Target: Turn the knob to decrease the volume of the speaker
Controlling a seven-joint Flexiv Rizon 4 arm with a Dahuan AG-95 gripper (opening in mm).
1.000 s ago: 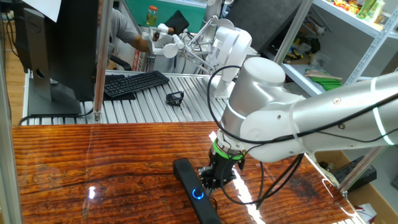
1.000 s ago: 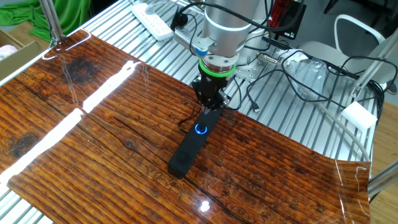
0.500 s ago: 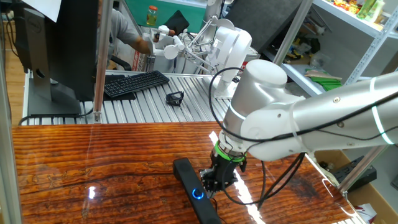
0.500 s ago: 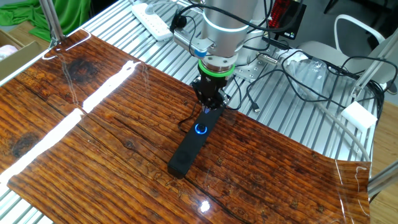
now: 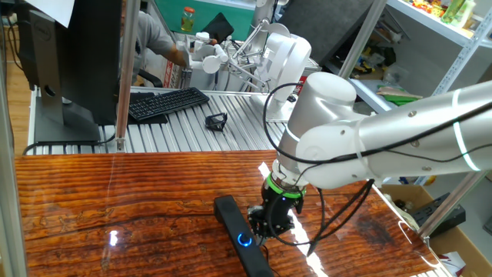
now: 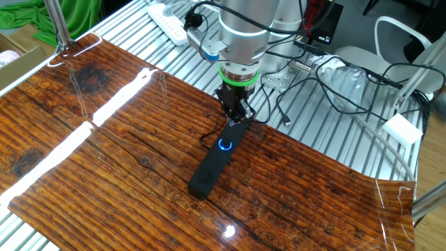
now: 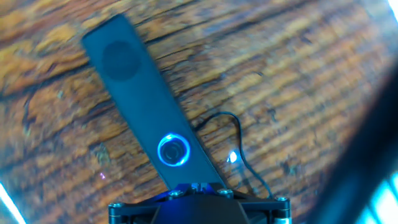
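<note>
The speaker (image 6: 212, 164) is a long black bar lying on the wooden table; it also shows in one fixed view (image 5: 240, 240) and in the hand view (image 7: 144, 112). Its knob (image 6: 224, 145) glows with a blue ring, also seen in one fixed view (image 5: 244, 240) and the hand view (image 7: 173, 150). My gripper (image 6: 235, 118) hangs just above the knob end of the speaker, a little past the knob and not touching it; it also shows in one fixed view (image 5: 265, 225). Its fingers look drawn together and hold nothing. The hand view shows only the gripper's base.
A thin black cable (image 7: 239, 146) curls from the speaker's long side, near the knob. Behind the wooden table is a ribbed metal surface with a black keyboard (image 5: 165, 102), a monitor (image 5: 73, 58), a white power strip (image 6: 171, 21) and loose cables (image 6: 327, 77).
The arm's upper joints have swung a little and the wrist has turned slightly. The gripper stays over the same end of the speaker. The speaker has not moved.
</note>
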